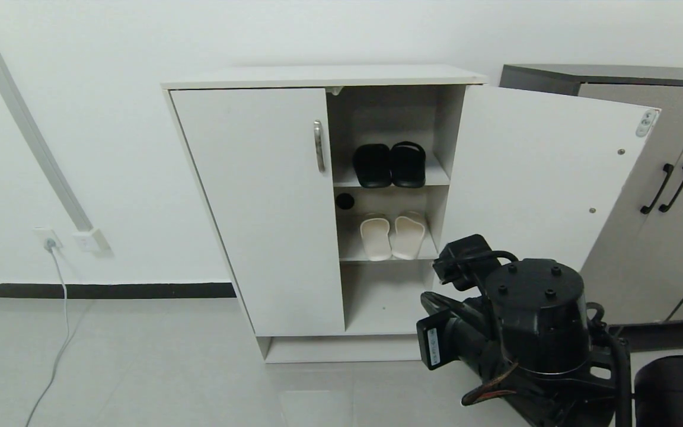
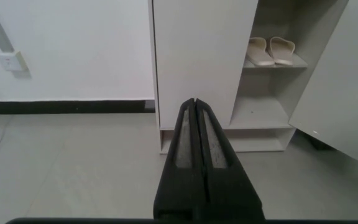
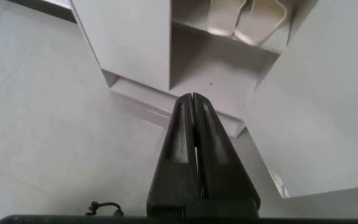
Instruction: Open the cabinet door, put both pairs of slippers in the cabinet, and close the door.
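Both pairs shelved: black slippers (image 1: 390, 165) up top, white slippers (image 1: 392, 237) below. The open door (image 1: 543, 178) stands upright at 12 o'clock from our right arm (image 1: 531, 320), the nearer one. Right gripper (image 3: 193, 97) and left gripper (image 2: 194, 101) are pressed together, empty. We judge closing is next.

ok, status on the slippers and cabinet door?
Left gripper, right gripper shut, empty. Black slippers upper shelf, white slippers shelf below. Right door open; right gripper maybe in its swing.
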You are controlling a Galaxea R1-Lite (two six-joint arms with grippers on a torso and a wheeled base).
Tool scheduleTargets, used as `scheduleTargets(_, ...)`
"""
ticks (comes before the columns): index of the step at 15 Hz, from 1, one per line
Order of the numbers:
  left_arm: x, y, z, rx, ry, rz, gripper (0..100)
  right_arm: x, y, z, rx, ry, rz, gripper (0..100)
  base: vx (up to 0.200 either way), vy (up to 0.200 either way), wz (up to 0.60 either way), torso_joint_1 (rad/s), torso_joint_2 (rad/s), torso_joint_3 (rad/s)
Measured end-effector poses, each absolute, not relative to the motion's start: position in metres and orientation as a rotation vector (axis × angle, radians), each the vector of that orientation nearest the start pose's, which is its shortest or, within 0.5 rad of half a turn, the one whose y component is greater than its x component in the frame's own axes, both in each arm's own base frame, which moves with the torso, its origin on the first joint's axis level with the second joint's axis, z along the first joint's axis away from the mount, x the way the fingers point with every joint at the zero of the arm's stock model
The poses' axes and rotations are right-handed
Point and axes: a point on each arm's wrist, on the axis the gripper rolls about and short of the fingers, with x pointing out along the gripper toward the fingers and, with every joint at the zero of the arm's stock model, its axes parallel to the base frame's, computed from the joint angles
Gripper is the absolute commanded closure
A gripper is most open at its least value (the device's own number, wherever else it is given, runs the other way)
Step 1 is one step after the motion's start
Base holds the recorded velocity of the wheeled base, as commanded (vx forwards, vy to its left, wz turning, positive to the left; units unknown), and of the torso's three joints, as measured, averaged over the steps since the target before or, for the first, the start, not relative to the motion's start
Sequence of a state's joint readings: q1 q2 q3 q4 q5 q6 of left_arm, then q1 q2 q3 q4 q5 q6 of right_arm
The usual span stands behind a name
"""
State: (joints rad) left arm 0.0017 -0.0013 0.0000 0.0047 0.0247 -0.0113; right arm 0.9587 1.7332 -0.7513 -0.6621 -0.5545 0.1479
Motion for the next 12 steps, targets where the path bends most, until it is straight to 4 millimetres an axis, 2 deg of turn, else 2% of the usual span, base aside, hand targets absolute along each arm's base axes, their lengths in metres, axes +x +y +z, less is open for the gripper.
scheduleTargets(8,-0.0229,0.0005,0.075,-0.011,0.003,0.026,100,0.183,0.2394,0.1601,-0.093,0.263,0.378,100,0.0,0.0,0.0,0.0,0.0,0.0)
scheduleTargets(12,-0.0229,0.0005,0.0749,-0.01,0.004,0.025,100,0.1824,0.2388,0.1588,-0.099,0.268,0.375,100,0.0,0.0,0.0,0.011,-0.2,-0.267)
